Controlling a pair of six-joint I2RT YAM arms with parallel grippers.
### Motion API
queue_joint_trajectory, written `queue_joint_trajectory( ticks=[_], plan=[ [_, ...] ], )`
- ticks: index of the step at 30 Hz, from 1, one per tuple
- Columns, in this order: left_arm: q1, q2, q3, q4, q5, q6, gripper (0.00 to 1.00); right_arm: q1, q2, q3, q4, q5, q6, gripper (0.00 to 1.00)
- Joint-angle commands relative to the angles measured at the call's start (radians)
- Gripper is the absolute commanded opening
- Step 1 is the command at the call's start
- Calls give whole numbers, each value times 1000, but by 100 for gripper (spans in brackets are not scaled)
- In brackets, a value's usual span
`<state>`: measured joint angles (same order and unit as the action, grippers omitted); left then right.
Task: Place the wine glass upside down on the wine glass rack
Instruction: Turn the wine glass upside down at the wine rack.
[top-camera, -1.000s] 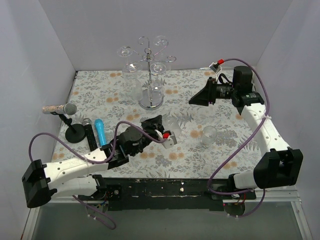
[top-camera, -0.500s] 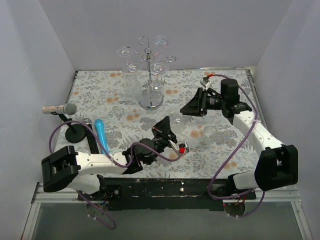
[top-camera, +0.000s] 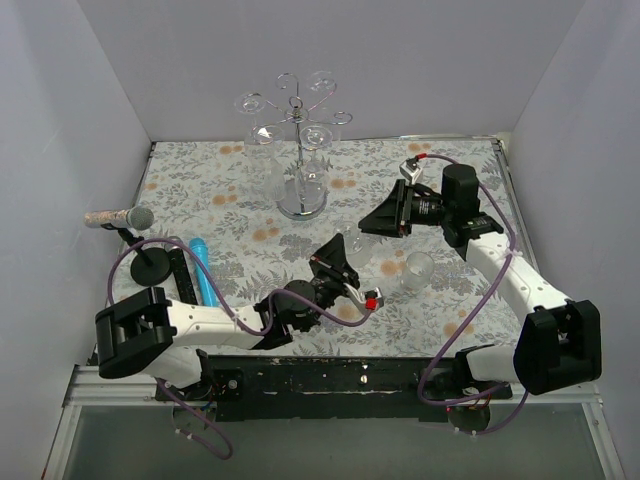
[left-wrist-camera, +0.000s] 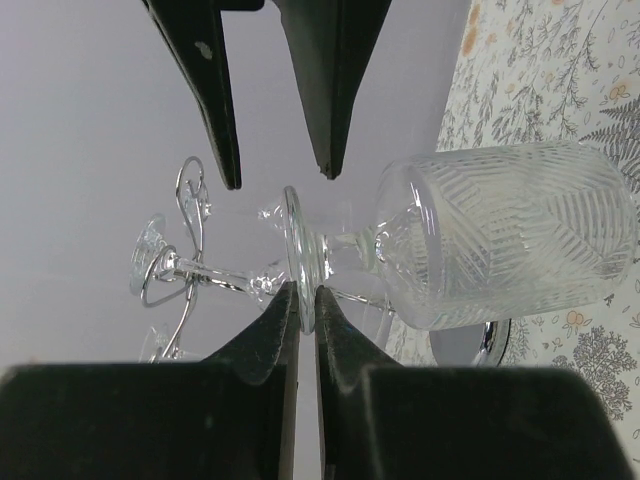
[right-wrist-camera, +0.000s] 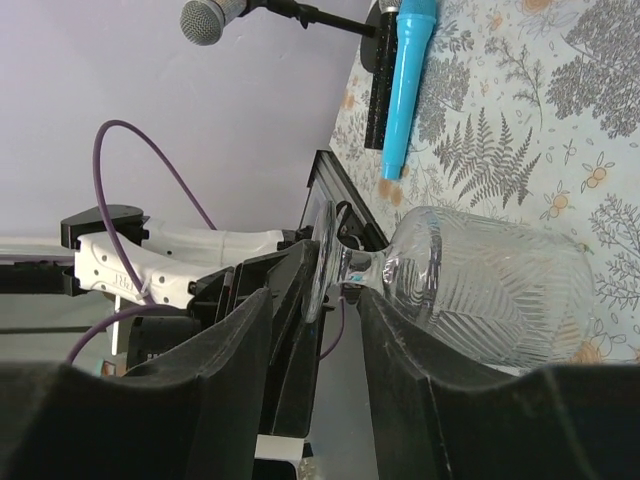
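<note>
Near the middle of the table, I see the wine glass (left-wrist-camera: 500, 235) held sideways, with my left gripper (left-wrist-camera: 305, 310) pinched tight on the rim of its foot. My right gripper (right-wrist-camera: 315, 305) is partly open and grips nothing, its fingertips lined up either side of that foot. The wine glass rack (top-camera: 302, 205) stands at far centre with other glasses (top-camera: 262, 135) hanging from it. Another glass (top-camera: 418, 270) stands upright on the floral cloth (top-camera: 220, 190) to the right.

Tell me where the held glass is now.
Top view: the glass is at the centre, its foot pinched by the left claw, with the right claw close beyond it and a second glass to its right.
</note>
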<state>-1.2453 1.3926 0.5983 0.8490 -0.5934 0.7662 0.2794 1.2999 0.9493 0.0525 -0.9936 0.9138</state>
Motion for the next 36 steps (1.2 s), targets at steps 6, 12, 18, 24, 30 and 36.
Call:
queue_joint_trajectory(
  ticks=[6,12,18,24,30,36],
  plan=[
    [-16,26,87,105,7,31,0,33,-28,-30,59,-2,43,41],
    [-17,34,93,81,12,30,0,40,-21,-33,52,-11,53,27],
    [-16,23,95,45,30,32,0,38,-13,-37,59,-16,50,1],
    [-28,-12,84,38,46,-17,29,30,-8,-47,127,-36,97,1],
    [-39,-102,104,-172,76,-224,56,-2,-2,-50,182,-46,138,1],
    [-45,-184,100,-254,75,-388,69,-42,2,-55,236,-57,172,1]
  ],
)
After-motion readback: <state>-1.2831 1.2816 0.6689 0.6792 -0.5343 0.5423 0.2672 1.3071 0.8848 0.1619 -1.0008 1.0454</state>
